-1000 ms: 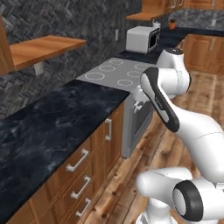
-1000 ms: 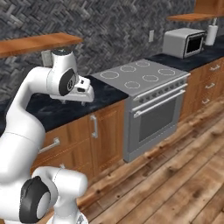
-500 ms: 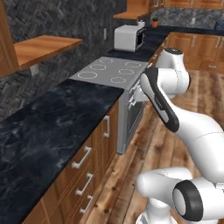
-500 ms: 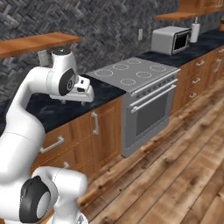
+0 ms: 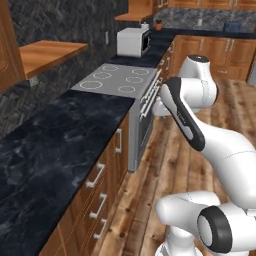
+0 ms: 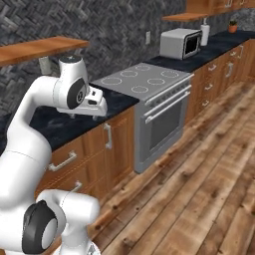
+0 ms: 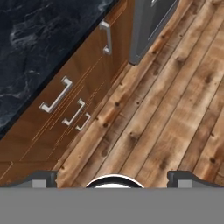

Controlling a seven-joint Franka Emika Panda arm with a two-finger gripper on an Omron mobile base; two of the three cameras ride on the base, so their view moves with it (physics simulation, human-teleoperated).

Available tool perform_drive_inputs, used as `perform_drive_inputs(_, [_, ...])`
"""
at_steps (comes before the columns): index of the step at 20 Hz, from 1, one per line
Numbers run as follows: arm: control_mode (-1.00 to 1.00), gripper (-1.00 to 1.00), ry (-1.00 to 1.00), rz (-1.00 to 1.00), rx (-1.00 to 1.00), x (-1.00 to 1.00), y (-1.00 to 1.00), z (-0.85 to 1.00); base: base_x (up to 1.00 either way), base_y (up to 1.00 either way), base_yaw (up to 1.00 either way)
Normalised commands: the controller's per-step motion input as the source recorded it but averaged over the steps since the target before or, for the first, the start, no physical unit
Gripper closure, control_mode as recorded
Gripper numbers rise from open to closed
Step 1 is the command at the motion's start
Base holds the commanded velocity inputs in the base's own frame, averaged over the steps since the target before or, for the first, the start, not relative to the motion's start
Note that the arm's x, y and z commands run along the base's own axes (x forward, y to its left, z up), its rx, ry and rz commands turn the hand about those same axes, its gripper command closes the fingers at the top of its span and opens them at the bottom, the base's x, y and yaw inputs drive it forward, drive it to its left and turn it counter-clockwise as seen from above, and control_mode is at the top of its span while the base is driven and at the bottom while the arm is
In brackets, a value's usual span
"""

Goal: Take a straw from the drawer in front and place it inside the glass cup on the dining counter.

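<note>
Judging by your wide, empty gripper (image 7: 112, 177) above closed drawers (image 7: 54, 95); everything's ahead: open, fetch straw, deliver.

You're seeing even, soft rendered light, no clear source. Shadows are weak: a faint dark band under the wall shelf (image 5: 47, 55) and along the cabinet fronts (image 7: 65, 109). The black marble surface (image 5: 50, 150) shows pale sheen, no hard glare; stove (image 6: 144, 82) reads flat grey. All views are low-res, slightly soft, w/ blocky edges. No visible edge distortion. The wood floor (image 7: 175, 109) is bright.
</note>
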Motion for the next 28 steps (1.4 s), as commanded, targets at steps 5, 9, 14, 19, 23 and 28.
perform_drive_inputs(5, [1.0,-1.0,0.0,0.0,0.0,0.0,0.0,0.0,-0.11,0.59,-0.22])
perform_drive_inputs(9, [1.0,-1.0,0.0,0.0,0.0,0.0,0.0,0.0,-0.05,0.64,-0.22])
perform_drive_inputs(14, [1.0,-1.0,0.0,0.0,0.0,0.0,0.0,0.0,-0.11,0.53,-0.21])
perform_drive_inputs(19, [1.0,-1.0,0.0,0.0,0.0,0.0,0.0,0.0,-0.35,0.34,-0.21])
perform_drive_inputs(23, [1.0,-1.0,0.0,0.0,0.0,0.0,0.0,0.0,-0.57,0.19,-0.21])
perform_drive_inputs(28, [1.0,-1.0,0.0,0.0,0.0,0.0,0.0,0.0,-0.09,0.38,-0.18])
